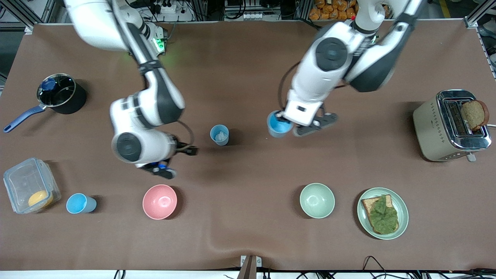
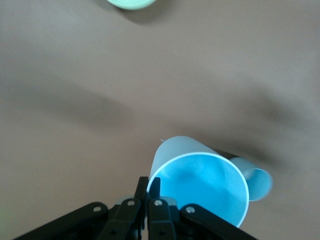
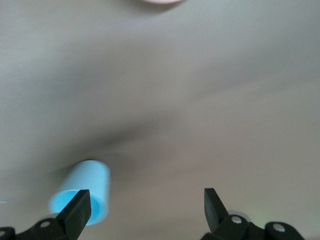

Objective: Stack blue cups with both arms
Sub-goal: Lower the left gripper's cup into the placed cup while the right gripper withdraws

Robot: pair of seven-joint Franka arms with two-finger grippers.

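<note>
Gripping bright-blue cup (image 2: 200, 187) rim, left gripper (image 2: 148, 192); seemingly tilted.

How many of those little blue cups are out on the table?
3. One blue cup stands mid-table, one is pinched by the left gripper, and one stands beside the plastic container.

Between my 2 arms the tabletop (image 1: 248, 69) lies bare except the paler blue cup (image 1: 219, 135) standing mid-table. Nearer the front camera, the pink bowl (image 1: 159, 201) and pale green bowl (image 1: 317, 200) flank a wide open gap.
</note>
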